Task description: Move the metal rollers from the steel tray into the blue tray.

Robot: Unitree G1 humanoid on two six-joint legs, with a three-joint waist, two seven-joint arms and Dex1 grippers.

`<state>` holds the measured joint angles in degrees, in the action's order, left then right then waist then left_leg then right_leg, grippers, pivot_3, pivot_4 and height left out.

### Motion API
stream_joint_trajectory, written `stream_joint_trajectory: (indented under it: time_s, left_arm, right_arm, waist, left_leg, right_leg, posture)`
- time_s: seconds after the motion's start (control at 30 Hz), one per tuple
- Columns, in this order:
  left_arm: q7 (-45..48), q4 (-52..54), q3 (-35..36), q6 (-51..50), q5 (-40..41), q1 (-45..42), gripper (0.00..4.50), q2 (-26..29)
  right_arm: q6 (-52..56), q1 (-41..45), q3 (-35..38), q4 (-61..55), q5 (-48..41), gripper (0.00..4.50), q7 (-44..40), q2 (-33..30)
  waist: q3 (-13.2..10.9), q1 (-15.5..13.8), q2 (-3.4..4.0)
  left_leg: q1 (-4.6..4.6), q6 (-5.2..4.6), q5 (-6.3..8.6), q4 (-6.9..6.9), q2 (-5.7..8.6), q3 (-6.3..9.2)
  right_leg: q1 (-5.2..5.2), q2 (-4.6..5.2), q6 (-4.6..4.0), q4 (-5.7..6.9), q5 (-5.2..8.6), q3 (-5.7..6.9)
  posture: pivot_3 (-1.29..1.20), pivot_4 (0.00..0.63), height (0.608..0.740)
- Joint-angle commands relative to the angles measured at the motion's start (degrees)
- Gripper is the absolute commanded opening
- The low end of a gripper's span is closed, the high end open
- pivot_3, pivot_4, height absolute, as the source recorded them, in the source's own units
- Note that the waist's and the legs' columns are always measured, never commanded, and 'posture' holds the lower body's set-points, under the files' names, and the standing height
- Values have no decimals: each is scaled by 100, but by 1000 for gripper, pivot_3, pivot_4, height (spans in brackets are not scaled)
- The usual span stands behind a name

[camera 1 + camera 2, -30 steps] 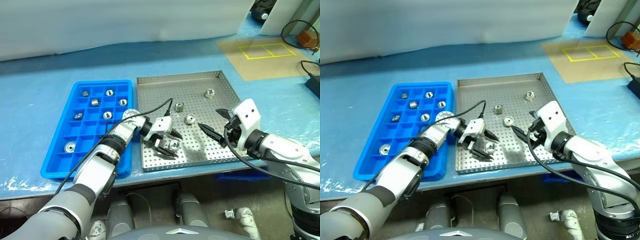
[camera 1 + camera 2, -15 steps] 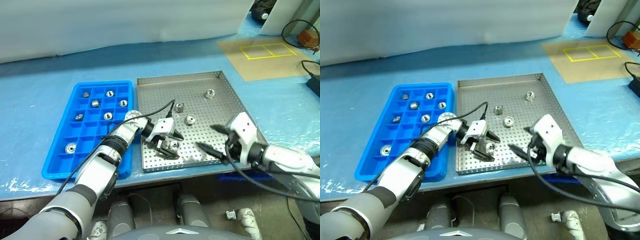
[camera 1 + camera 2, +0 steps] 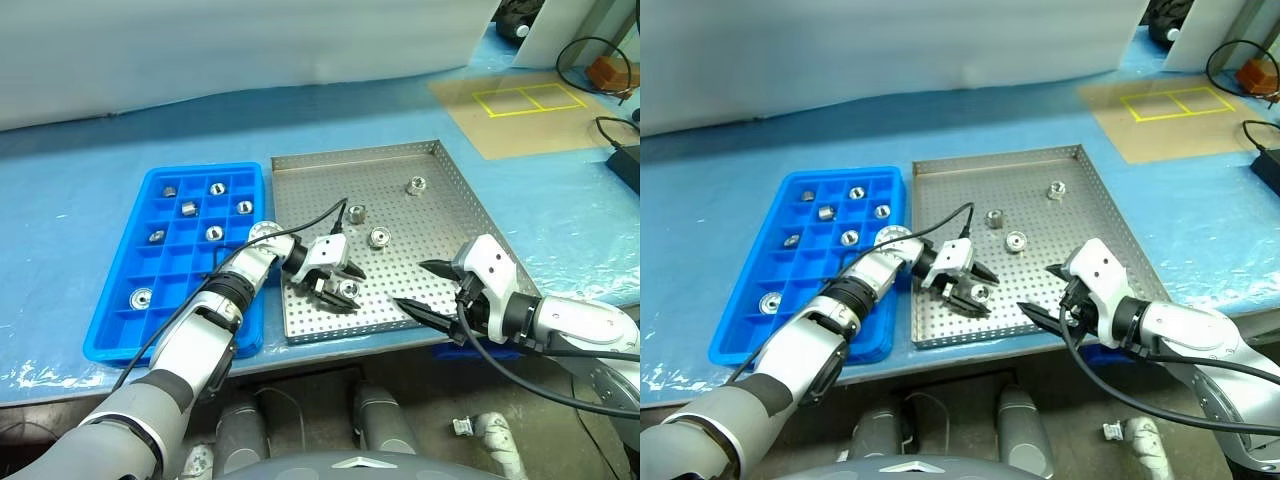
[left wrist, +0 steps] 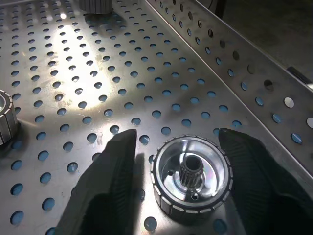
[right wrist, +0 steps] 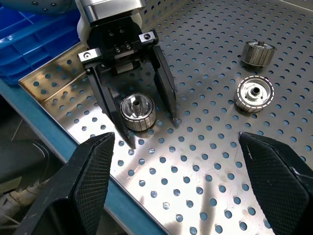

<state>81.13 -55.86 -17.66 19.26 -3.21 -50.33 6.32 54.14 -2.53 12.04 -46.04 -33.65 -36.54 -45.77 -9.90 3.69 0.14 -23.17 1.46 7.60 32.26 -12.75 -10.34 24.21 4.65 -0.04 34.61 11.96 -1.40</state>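
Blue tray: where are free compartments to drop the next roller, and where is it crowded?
The blue tray is crowded in its far three rows, with six metal rollers. The near rows are bare, apart from one roller at the left edge; the left arm overhangs the near right corner.

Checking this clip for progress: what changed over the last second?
The right pincer pulled back from mid-tray toward the near rim of the perforated steel tray, jaws wide open. The left pincer narrowed around the small shiny metal roller; gaps remain on both sides. Other rollers and the blue gridded plastic tray stayed put.
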Motion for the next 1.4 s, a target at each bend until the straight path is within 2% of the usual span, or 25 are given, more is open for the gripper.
stream_joint_trajectory:
  time_s: [0.03,0.07,0.17,0.37,0.57,0.7,0.73,0.9,1.0,1.13,1.3,1.4]
  left_arm:
    - [93,-18,11,-64,73,131,2612,-22]
    - [202,13,4,-104,102,142,2612,-4]
    - [64,28,14,-125,50,148,1787,-5]
    - [-208,82,149,-181,126,89,1787,15]
    - [-228,804,387,-519,428,207,1787,236]
    - [-445,1551,578,-811,543,429,1787,703]
    - [-446,1757,595,-888,581,516,1787,809]
    - [-631,2984,867,-1431,854,995,1787,1466]
    - [-753,3956,1169,-1869,1201,1368,1787,1911]
    - [-1074,5382,1799,-2989,1980,1875,1787,2456]
    - [-1408,6415,2166,-3673,2428,2502,1787,2866]
    - [-1505,6991,2724,-4178,2778,3075,1787,3403]
  right_arm:
    - [-161,101,0,-95,37,4161,60,-56]
    - [-168,110,-13,-85,46,4161,71,-57]
    - [-190,141,-36,-64,59,4161,107,-38]
    - [-192,146,-64,-79,-42,4161,45,-46]
    - [-388,592,-411,326,34,4161,-248,-145]
    - [-688,1182,-915,880,237,4161,-495,-109]
    - [-760,1287,-1014,993,282,4161,-547,-94]
    - [-1138,1887,-1531,1627,464,4161,-891,63]
    - [-1440,2263,-1864,2121,648,4161,-1136,221]
    - [-1894,2891,-2390,2894,934,4161,-1552,637]
    - [-2359,3402,-2720,3617,1260,4161,-1948,1004]
    - [-2519,3602,-2808,3893,1336,4161,-2186,1163]
  waist:
    - [0,5,0]
    - [0,8,0]
    - [1,14,1]
    - [1,16,1]
    - [-6,18,-9]
    - [-9,-11,-15]
    - [-9,-26,-15]
    - [-11,-188,-16]
    - [-12,-286,-17]
    - [-14,-491,-16]
    - [-14,-746,-15]
    - [-16,-815,-18]
  left_leg:
    - [0,0,0,0,0,0]
    - [0,0,0,0,0,0]
    - [0,0,0,-1,0,0]
    - [-1,-1,1,-2,0,0]
    - [-18,-1,1,-4,-1,1]
    - [-45,2,-1,-7,-6,4]
    - [-47,3,-2,-11,-7,6]
    - [-50,5,-2,-38,-11,6]
    - [-48,13,-8,-52,-21,6]
    - [-41,41,-24,-76,-24,8]
    - [-38,48,-29,-82,-22,8]
    - [-41,49,-29,-85,-21,8]
  right_leg:
    - [0,0,1,0,1,0]
    - [0,0,4,0,2,0]
    - [0,1,9,-1,5,0]
    - [0,1,12,-5,7,1]
    - [15,2,12,-6,7,3]
    - [48,1,7,9,4,9]
    - [53,0,-18,13,-11,12]
    - [61,1,-32,9,-20,23]
    - [68,1,-32,13,-19,28]
    - [76,1,-34,24,-20,40]
    - [72,6,-34,29,-20,44]
    - [74,6,-34,27,-19,47]
  posture:
    - [-626,150,740]
    - [-625,150,740]
    - [-626,150,740]
    - [-592,150,740]
    - [-490,150,740]
    - [-401,150,740]
    - [-383,150,740]
    - [-265,150,740]
    - [-165,150,740]
    - [-52,150,740]
    - [38,150,740]
    - [75,150,740]
